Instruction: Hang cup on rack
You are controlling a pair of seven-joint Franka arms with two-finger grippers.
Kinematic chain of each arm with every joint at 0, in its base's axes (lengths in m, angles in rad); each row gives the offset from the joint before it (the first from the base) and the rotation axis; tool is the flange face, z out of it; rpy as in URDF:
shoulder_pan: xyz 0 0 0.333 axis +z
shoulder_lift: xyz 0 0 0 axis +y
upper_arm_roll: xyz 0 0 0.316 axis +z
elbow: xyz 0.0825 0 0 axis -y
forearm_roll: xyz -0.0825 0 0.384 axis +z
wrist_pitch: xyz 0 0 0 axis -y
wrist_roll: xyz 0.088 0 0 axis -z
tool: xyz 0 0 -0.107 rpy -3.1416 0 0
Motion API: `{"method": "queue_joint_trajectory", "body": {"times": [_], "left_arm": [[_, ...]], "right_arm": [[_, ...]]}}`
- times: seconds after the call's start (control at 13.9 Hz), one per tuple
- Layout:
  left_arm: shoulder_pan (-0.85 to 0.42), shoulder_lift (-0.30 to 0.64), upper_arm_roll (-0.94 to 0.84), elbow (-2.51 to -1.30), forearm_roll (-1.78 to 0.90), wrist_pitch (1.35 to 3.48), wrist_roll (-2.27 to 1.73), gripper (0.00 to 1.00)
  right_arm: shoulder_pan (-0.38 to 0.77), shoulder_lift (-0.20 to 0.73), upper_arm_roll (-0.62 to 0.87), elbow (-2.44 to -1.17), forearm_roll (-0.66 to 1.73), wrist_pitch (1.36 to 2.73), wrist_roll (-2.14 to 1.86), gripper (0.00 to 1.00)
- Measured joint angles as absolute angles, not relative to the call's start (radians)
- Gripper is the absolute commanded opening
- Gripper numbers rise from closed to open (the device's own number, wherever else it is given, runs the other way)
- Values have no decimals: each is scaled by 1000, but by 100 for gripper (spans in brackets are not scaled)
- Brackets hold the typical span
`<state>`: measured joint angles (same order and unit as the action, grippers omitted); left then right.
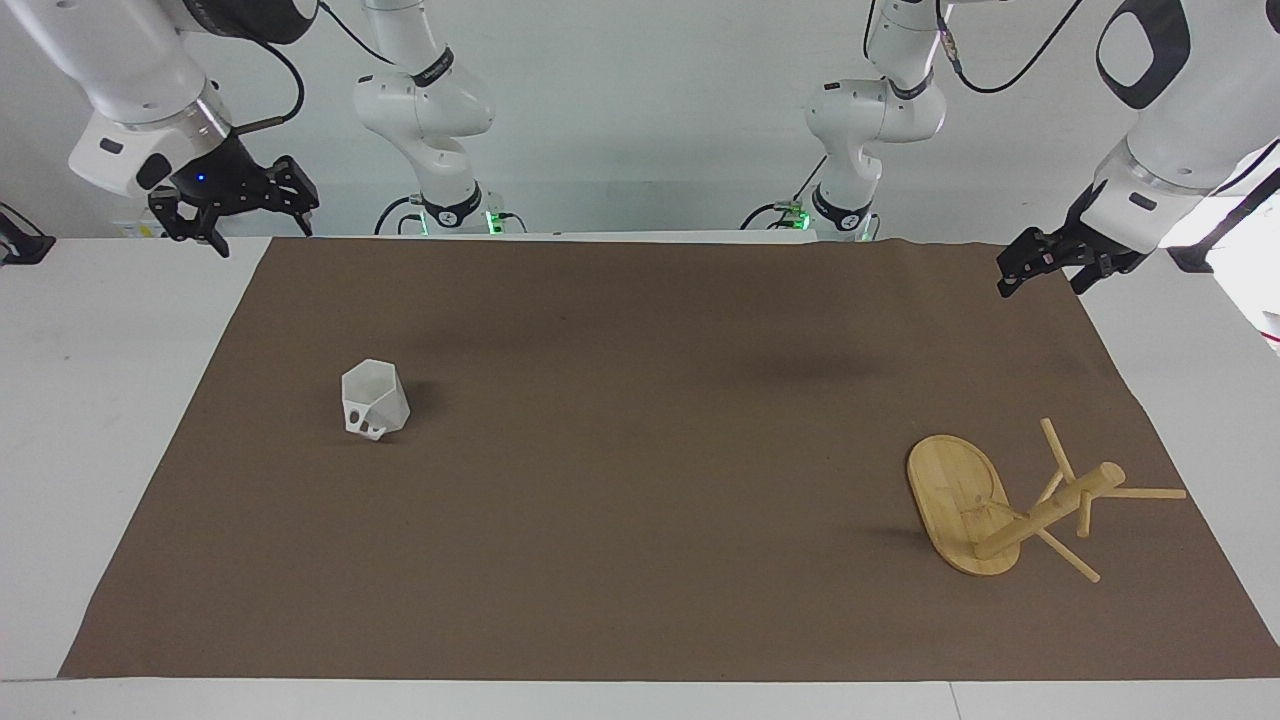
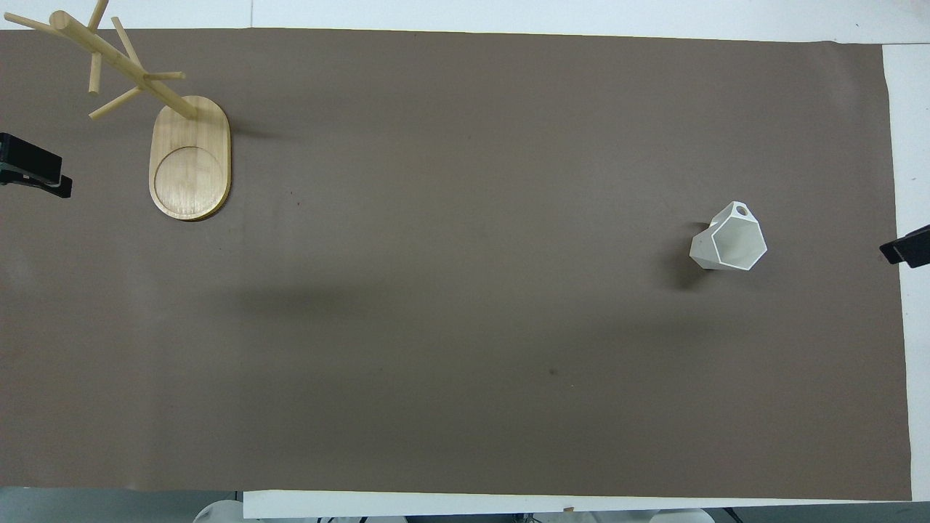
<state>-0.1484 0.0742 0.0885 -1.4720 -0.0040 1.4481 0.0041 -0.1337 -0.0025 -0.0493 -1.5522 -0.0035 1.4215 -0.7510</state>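
The white faceted cup (image 1: 374, 400) stands rim up on the brown mat toward the right arm's end of the table, with its handle on the side farther from the robots; it also shows in the overhead view (image 2: 729, 237). The bamboo rack (image 1: 1000, 515) stands upright on its oval base toward the left arm's end, its pegs bare, and shows in the overhead view too (image 2: 190, 156). My right gripper (image 1: 262, 236) is open and empty, raised over the mat's right side edge, about midway along it, well apart from the cup. My left gripper (image 1: 1040, 287) is open and empty, raised over the mat's edge, nearer the robots than the rack.
A brown mat (image 1: 640, 520) covers most of the white table (image 1: 90, 400). Only the grippers' tips show at the side edges of the overhead view, the left (image 2: 36, 174) and the right (image 2: 907, 250).
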Motion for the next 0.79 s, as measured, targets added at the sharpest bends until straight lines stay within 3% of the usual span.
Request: {"method": "queue_joint_trajectory", "body": {"times": [0.29,0.79], "left_arm": [[-148,74,88,-1472,-4,1448,4,100],[-148,74,88,-1472,-4,1448,4,100]], "right_arm": [[-300,113,-53,-1561,196,1516,-1260,100],[-489,323,-53,-1589,535,1525,-1917,100]]}}
